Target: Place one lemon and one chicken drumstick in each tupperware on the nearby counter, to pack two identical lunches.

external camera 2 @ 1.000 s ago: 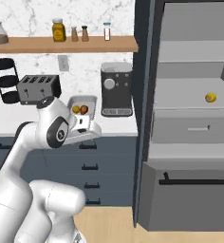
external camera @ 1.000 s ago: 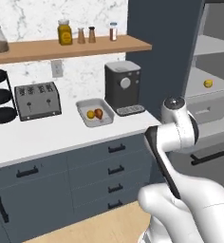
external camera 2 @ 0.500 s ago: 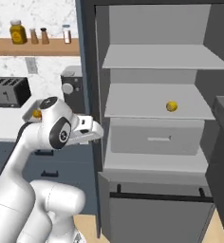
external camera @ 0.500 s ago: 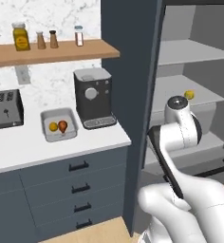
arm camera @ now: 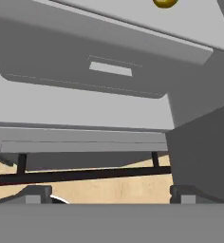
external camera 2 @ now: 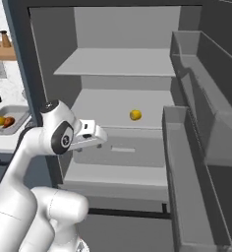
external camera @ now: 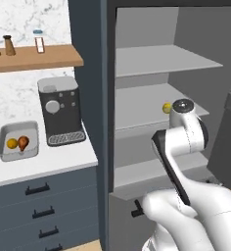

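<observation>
- The white arm's two-finger gripper (external camera 2: 99,136) has its jaws spread wide and empty, pointing down in front of the open grey fridge (external camera 2: 123,64).
- A small round yellow lemon (external camera 2: 135,115) lies on the fridge's middle shelf, up and beyond the jaws, right of them in the right base view; being round, it offers no long axis.
- Left of the fridge, a shallow grey tupperware (external camera: 5,152) on the smooth white counter (external camera: 44,166) holds another lemon (external camera: 11,143) and a brown chicken drumstick (external camera: 23,142).

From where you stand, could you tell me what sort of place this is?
It looks like a home kitchen: an open fridge with a lemon on its shelf, a coffee machine on the white counter, and slate-blue drawers below.
</observation>
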Tool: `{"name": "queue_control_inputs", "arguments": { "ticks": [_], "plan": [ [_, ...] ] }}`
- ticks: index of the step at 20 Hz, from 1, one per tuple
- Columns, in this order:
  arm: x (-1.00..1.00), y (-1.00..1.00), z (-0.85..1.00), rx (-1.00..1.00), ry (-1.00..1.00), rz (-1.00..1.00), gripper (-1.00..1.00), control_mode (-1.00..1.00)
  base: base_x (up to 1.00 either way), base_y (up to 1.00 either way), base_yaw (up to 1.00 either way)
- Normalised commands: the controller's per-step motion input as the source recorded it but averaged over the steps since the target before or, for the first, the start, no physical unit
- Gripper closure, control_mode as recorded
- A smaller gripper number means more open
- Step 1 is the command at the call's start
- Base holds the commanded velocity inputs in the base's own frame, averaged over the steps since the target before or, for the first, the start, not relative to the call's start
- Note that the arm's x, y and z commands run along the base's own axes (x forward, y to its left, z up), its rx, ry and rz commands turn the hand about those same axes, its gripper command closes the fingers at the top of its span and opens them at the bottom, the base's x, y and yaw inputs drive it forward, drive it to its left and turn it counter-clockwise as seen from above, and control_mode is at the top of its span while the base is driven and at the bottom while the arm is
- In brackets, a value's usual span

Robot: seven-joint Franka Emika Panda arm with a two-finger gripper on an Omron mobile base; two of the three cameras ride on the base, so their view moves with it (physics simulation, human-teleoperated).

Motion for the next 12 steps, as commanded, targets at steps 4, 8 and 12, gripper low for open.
{"name": "queue_control_inputs", "arguments": {
  "ticks": [4, 8, 12],
  "plan": [
    [0.00, 0.00, 0.00, 0.00, 0.00, 0.00, -1.00, 1.00, 0.33, -0.12, 0.00],
    [0.00, 0.00, 0.00, 0.00, 0.00, 0.00, -1.00, 1.00, 0.00, -0.06, 0.00],
    [0.00, 0.00, 0.00, 0.00, 0.00, 0.00, -1.00, 1.00, 0.00, 0.00, 0.00]
  ]
}}
